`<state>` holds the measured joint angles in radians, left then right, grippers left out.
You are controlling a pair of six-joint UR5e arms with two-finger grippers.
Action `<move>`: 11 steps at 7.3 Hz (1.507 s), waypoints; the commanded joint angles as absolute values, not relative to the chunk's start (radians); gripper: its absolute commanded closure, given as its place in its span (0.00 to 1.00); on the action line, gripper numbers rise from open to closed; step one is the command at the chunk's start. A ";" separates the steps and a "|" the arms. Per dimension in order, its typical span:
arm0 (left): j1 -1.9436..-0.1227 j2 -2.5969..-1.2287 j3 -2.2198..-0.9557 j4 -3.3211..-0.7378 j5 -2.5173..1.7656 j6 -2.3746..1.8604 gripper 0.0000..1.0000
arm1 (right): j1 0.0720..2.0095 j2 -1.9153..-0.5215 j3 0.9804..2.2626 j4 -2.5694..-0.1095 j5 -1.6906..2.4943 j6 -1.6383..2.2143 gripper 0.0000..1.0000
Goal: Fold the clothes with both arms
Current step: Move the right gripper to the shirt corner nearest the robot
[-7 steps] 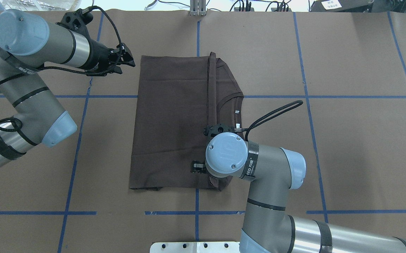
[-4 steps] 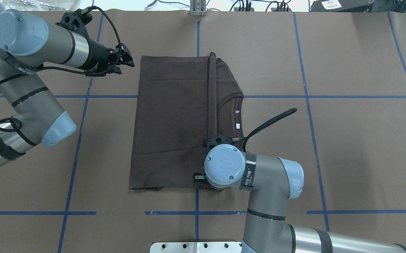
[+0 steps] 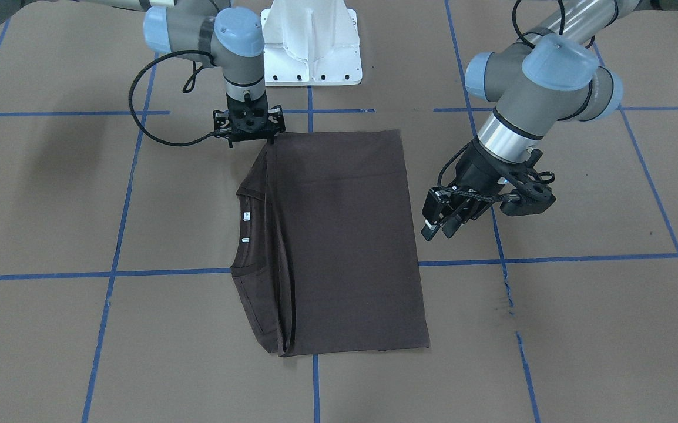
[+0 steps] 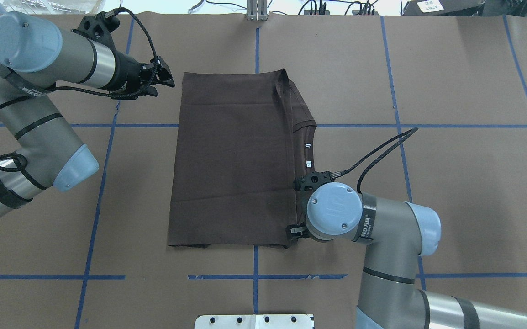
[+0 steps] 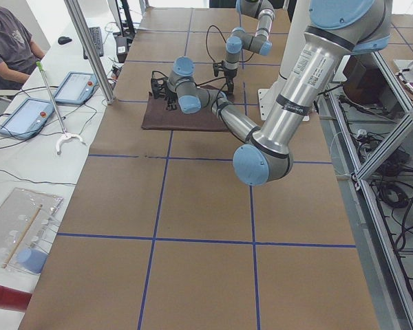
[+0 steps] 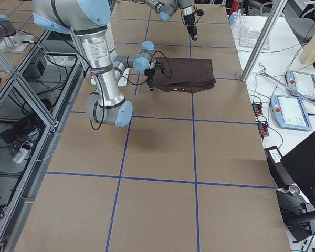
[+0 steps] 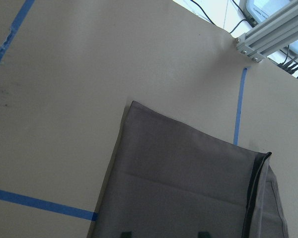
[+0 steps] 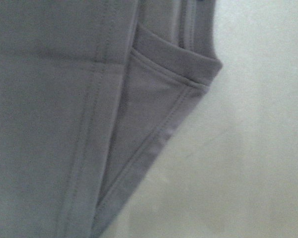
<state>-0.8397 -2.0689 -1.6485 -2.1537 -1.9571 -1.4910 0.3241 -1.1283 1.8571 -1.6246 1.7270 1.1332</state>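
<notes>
The dark grey-brown cotton T-shirt (image 4: 231, 155) lies flat on the brown paper-covered table with blue tape lines (image 4: 450, 183), folded into a long rectangle. A smooth top panel covers most of it. Along the shirt's edge toward the right arm a narrow strip lies bare, showing the ribbed round collar (image 4: 303, 128) and two small white neck tags (image 4: 308, 146).

The black two-finger pincer of the grey-silver right arm (image 3: 251, 134) points straight down at the shirt's corner on that collar side, at the end nearest the white metal base pedestal (image 3: 309, 47). It meets the cloth there, at the top panel's edge. Its fingers are apart, not clamped on the fabric; in the overhead view the wrist hides them, and its own camera shows only blurred shirt seams and table at close range.

The black two-finger pincer of the grey-silver left arm (image 4: 172, 78) hovers tilted just off the shirt's opposite corner, the far one on the plain edge. It is near the cloth but not touching it. Its fingers (image 3: 428, 226) are apart with nothing between them, and its camera looks over that far end of the shirt
</notes>
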 commanded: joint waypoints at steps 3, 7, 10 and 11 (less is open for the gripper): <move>-0.842 -2.068 -1.666 -2.154 -1.957 -1.491 0.46 | 0.330 -1.116 1.910 -1.612 1.717 1.356 0.01; -0.842 -2.054 -1.672 -2.155 -1.956 -1.491 0.46 | 0.250 -1.080 1.812 -1.384 1.573 2.045 0.38; -0.842 -2.051 -1.689 -2.154 -1.954 -1.491 0.46 | 0.238 -1.091 1.790 -1.388 1.566 2.052 0.37; -0.842 -2.046 -1.692 -2.146 -1.954 -1.491 0.46 | 0.238 -1.094 1.790 -1.391 1.568 2.052 0.37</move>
